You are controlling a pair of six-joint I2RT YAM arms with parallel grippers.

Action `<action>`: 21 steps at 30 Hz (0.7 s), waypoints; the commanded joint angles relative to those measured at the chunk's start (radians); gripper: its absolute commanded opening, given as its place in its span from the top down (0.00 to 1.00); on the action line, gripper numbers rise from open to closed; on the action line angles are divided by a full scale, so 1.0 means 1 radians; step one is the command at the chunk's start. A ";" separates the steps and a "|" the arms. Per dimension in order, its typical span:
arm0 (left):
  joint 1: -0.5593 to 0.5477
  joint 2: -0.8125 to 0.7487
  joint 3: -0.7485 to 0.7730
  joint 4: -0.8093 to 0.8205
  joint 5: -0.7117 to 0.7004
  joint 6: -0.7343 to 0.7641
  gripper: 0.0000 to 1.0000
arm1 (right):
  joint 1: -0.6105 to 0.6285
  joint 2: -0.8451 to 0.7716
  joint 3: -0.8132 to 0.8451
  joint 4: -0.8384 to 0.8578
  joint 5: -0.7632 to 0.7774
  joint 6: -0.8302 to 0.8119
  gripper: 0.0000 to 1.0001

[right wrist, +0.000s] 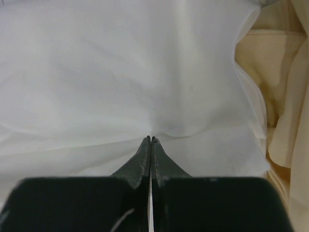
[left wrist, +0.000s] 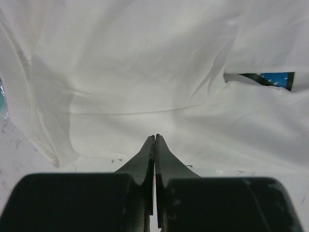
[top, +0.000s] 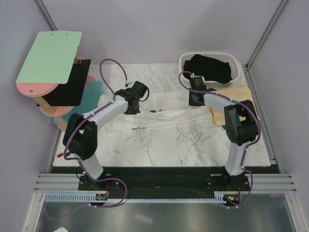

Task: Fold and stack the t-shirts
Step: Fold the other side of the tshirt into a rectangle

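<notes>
White t-shirt [top: 164, 118] cloth is spread as a long, rumpled band across the middle of the marble-patterned desk [top: 193, 145], running between the two arms. At the far left a flat pale-green board [top: 50, 55] is seen above a matte black panel [top: 67, 87] and rounded pink shelves [top: 29, 89]. The left arm [top: 104, 113] is bent over the left end of the band. In the left wrist view its jaws are pressed tightly together, with the tips lying over smooth, softly creased white cotton; whether any cloth is caught between them cannot be told. A sliver of blue print [left wrist: 270, 78] is exposed in a gap between folds, too little for anything to be read. The right arm [top: 222, 102] is reached over the band's right end. In the right wrist view its jaws are clenched, and the tips lie over a soft crease in the white cloth; whether any fabric is pinched there cannot be told. A tan t-shirt [top: 239, 96] is bunched just beside the white one at the right. At the far right corner a black t-shirt [top: 210, 67] is heaped in a white lattice basket [top: 232, 60].
</notes>
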 commanded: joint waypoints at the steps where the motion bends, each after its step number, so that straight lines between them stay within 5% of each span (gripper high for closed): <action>1: 0.011 0.044 -0.091 -0.005 0.012 -0.057 0.98 | 0.026 0.035 0.104 0.020 0.002 -0.024 1.00; 15: 0.012 0.131 -0.122 0.031 0.047 -0.069 0.98 | 0.063 0.271 0.403 -0.048 0.105 -0.050 1.00; 21: 0.025 0.165 -0.104 0.012 0.063 -0.085 0.98 | 0.063 0.316 0.399 -0.124 0.184 -0.062 1.00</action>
